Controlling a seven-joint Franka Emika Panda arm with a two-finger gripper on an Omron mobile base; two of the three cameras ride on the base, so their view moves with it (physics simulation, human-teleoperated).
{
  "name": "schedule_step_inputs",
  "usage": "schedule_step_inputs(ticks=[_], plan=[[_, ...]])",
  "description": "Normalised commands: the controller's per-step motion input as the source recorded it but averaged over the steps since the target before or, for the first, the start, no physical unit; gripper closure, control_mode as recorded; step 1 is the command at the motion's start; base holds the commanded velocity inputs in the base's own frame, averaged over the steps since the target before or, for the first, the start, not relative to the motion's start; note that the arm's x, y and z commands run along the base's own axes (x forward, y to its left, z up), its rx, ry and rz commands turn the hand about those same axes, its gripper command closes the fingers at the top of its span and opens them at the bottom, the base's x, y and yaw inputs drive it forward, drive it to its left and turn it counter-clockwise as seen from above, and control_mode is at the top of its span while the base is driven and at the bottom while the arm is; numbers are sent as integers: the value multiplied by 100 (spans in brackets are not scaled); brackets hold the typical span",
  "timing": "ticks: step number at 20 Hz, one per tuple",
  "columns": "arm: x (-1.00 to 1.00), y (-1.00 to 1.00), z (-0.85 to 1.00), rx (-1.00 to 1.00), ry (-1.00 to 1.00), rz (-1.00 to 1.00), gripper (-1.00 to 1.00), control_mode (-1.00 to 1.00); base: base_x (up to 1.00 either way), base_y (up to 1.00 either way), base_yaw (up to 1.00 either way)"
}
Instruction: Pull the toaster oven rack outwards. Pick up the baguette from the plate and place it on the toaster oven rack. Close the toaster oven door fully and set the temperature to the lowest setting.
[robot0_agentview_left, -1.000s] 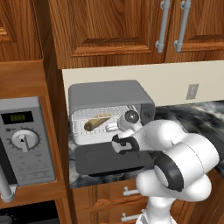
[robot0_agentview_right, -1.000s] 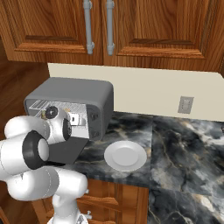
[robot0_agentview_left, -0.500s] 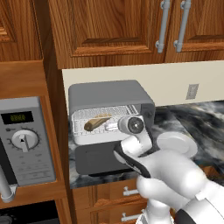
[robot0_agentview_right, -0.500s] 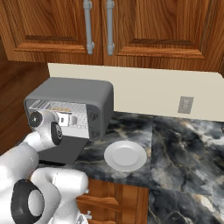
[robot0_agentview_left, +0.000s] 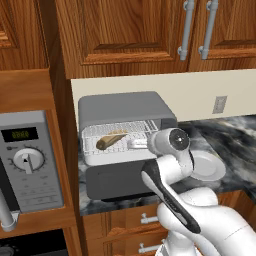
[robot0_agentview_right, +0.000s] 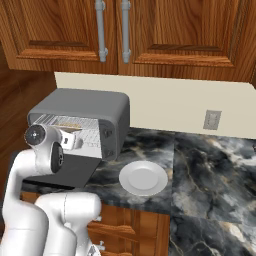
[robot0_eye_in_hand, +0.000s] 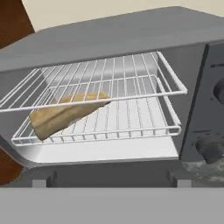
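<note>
I'm holding my hand in front of the open toaster oven (robot0_agentview_left: 125, 112), looking straight into the cavity. The baguette (robot0_eye_in_hand: 65, 113) is already lying on the rack (robot0_eye_in_hand: 131, 113), toward the cavity's left side, long axis running across the oven's width, slightly angled. The plate (robot0_agentview_right: 143, 178) is sitting bare on the counter (robot0_agentview_right: 210, 170) to the right of the oven.

My gripper's fingers aren't showing clearly, so I cannot tell whether they are spread or pressed together; nothing seems to be held.

The door (robot0_agentview_left: 117, 179) is hanging down flat, below and in front of my hand, its long edge parallel to the oven front. I judge the next move is taking my hand further away from the oven. Knobs (robot0_eye_in_hand: 210, 146) are sitting right of the cavity.
</note>
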Motion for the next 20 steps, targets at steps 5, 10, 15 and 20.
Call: schedule_step_inputs(ticks=[5, 10, 15, 20], plan=[[-50, -10, 52, 13, 44, 1, -100, -100, 0, 0, 0], [-62, -24, 52, 13, 48, 0, -100, -100, 0, 0, 0], [-45, -25, 18, 18, 35, -1, -100, -100, 0, 0, 0], [-7, -77, -6, 41, 7, -3, -100, -100, 0, 0, 0]])
